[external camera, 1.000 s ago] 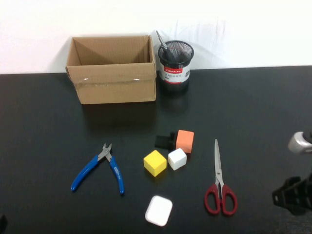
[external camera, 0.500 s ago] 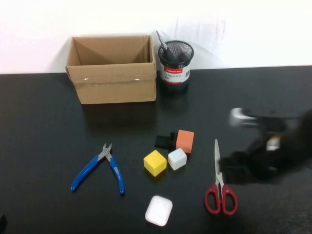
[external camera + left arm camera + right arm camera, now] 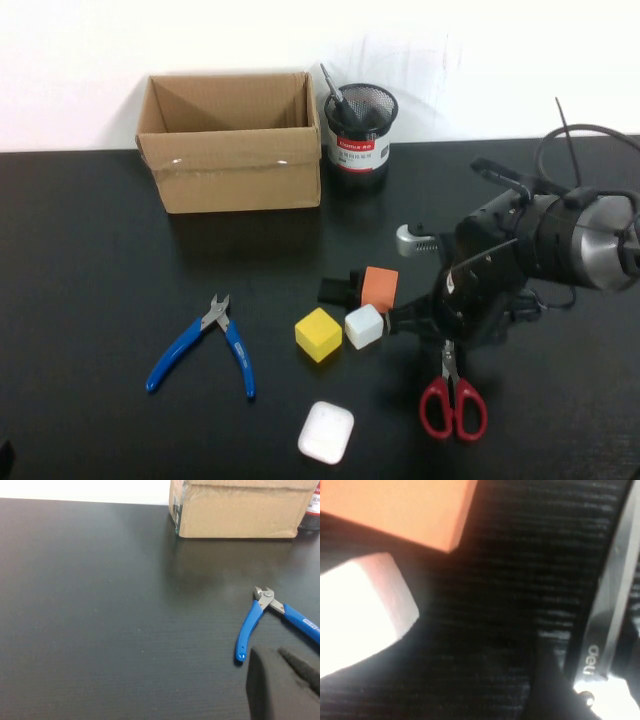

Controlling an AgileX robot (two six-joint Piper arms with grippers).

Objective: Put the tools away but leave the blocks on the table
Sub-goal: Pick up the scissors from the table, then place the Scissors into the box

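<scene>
My right gripper (image 3: 447, 335) is low over the table (image 3: 90, 300), open, straddling the steel blades of the red-handled scissors (image 3: 452, 408). The right wrist view shows a blade (image 3: 601, 640) between its dark fingers (image 3: 547, 690). The blue-handled pliers (image 3: 205, 345) lie at the front left and also show in the left wrist view (image 3: 250, 627). The black utility knife (image 3: 332, 85) stands in the mesh cup (image 3: 360, 125). The yellow cube (image 3: 318, 333), white cube (image 3: 363, 326), orange block (image 3: 379, 288), black piece (image 3: 335, 290) and flat white square (image 3: 326, 432) sit mid-table. My left gripper (image 3: 280, 680) is parked at the near left.
An open cardboard box (image 3: 232, 140) stands at the back, next to the mesh cup. The white cube and orange block lie close beside my right gripper. The right arm's cable loops above its wrist (image 3: 560, 130).
My right arm has swung in from the right edge, moved left and come down over the scissors' blades. The scissors, pliers and blocks have not moved.
</scene>
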